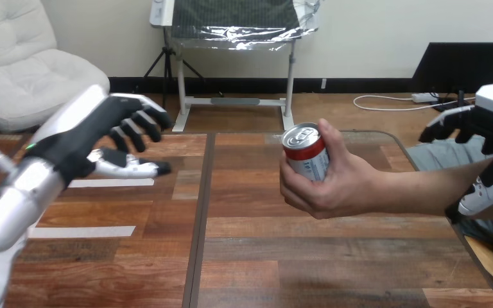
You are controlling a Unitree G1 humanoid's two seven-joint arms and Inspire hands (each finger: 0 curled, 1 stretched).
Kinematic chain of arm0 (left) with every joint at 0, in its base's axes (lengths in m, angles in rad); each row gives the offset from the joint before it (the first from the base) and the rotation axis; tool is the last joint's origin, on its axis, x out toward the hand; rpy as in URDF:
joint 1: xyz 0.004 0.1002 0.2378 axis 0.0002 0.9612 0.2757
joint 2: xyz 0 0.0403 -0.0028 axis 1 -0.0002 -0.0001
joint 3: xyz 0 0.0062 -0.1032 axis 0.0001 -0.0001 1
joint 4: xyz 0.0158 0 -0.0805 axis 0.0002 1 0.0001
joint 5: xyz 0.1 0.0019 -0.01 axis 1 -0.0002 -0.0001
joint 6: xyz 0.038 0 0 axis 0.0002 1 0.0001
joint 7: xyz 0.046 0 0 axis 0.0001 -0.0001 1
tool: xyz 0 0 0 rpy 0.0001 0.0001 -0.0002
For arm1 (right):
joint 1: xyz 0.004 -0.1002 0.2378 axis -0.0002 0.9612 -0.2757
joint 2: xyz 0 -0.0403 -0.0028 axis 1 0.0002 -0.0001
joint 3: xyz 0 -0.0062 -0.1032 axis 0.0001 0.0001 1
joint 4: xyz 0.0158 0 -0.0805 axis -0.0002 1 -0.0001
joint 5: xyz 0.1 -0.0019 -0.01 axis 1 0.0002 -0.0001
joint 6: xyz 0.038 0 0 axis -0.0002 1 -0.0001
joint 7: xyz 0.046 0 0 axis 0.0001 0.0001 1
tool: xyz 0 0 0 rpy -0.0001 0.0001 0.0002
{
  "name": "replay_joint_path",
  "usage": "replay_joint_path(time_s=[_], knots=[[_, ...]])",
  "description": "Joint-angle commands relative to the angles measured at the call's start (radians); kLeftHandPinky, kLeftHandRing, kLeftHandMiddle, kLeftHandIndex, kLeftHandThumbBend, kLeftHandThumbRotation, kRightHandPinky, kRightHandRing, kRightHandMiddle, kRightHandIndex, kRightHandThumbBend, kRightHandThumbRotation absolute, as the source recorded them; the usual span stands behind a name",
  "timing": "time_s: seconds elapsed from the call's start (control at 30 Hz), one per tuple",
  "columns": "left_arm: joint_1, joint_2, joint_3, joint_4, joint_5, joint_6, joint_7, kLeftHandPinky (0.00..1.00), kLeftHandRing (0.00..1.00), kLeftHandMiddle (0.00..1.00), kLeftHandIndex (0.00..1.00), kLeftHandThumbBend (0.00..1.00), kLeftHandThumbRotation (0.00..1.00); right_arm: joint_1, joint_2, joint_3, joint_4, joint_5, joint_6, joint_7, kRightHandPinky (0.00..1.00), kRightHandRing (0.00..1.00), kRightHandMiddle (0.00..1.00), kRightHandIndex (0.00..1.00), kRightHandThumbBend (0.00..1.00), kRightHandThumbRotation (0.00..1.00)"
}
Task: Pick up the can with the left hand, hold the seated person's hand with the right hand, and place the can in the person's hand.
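Resting upright in the person's hand (337, 189), the can (305, 153) is held over the bench (263, 256) | left hand (96, 131) is seen well apart, left of it, fingers (142, 122) loose, empty | right hand (491, 115) is nearer, fingers spread by the person's forearm (417, 187), not clamped.

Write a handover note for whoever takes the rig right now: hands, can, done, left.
Left hand: open, empty, raised over the table's left part, apart from the can.
Right hand: at the person's forearm near the right edge; open, not gripping.
Can: tilted slightly, in the person's hand, off the table.
Done: can delivered. Left: probably just draw both arms back.
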State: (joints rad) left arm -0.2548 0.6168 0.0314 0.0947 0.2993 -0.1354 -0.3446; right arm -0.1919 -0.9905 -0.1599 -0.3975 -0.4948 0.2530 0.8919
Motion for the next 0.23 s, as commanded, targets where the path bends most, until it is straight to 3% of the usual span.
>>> replay_joint_path(time_s=[0.0, 0.2], knots=[[-0.002, -0.021, 0.018, 0.003, -0.039, -0.072, 0.036, 0.48, 0.55, 0.61, 0.64, 0.66, 0.00, -0.010, -0.030, -0.062, -0.072, 0.015, 0.013, -0.010, 0.67, 0.81, 0.84, 0.81, 0.79, 0.00], [0.029, -0.037, 0.045, 0.009, -0.078, -0.098, 0.060, 0.48, 0.55, 0.61, 0.63, 0.68, 0.00, 0.007, -0.020, -0.077, -0.115, 0.026, 0.031, -0.012, 0.67, 0.81, 0.84, 0.80, 0.78, 0.00]])
